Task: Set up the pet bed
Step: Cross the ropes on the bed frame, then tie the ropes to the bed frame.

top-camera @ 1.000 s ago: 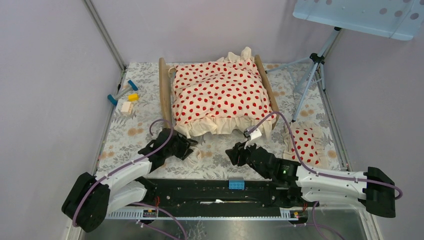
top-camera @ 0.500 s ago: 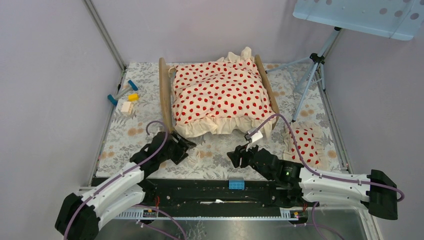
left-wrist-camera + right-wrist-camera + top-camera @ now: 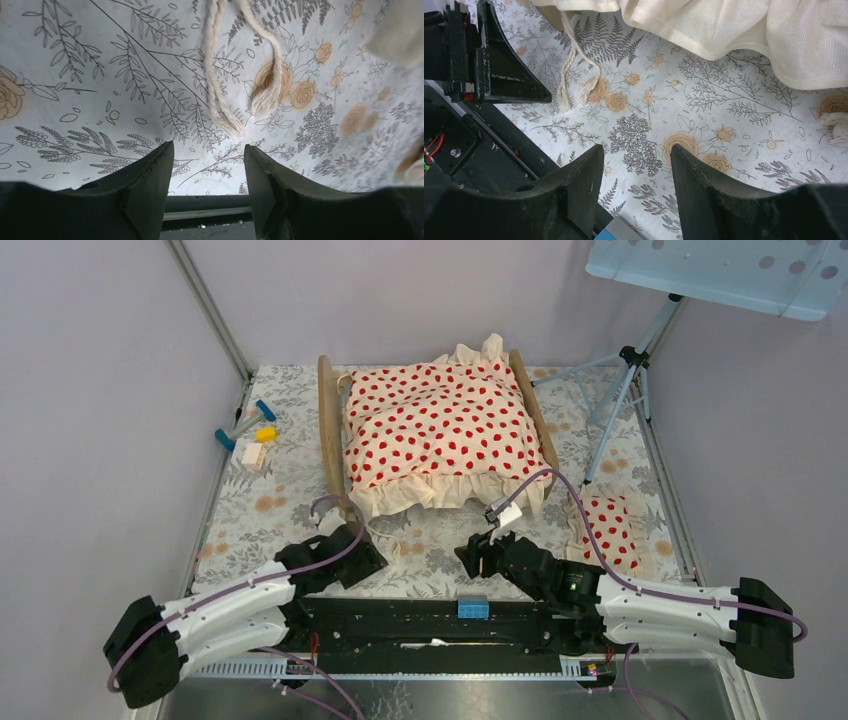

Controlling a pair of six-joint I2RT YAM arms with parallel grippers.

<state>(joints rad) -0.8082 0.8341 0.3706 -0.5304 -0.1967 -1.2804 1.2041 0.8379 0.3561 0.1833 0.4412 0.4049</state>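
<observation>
The pet bed (image 3: pixel 328 425) stands at the back middle of the table. Its light-wood end boards show on the left and right, and a cream red-dotted blanket (image 3: pixel 440 430) covers its top. The ruffled front hem (image 3: pixel 724 30) hangs at the near side, with a twisted cream cord (image 3: pixel 225 115) trailing onto the cloth. A small red-dotted pillow (image 3: pixel 605 530) lies to the right of the bed. My left gripper (image 3: pixel 365 552) (image 3: pixel 209 150) is open, low over the table just short of the cord ends. My right gripper (image 3: pixel 470 555) (image 3: pixel 636 152) is open in front of the hem, holding nothing.
A floral cloth (image 3: pixel 260 510) covers the table. Small coloured blocks (image 3: pixel 250 435) lie at the back left. A tripod (image 3: pixel 620 390) stands at the back right. A blue block (image 3: pixel 473 607) sits on the black base rail between the arms.
My left arm has drawn back toward the near edge, its gripper now lower and closer to the base. The right arm has hardly moved. Bed, blanket and pillow stay put.
</observation>
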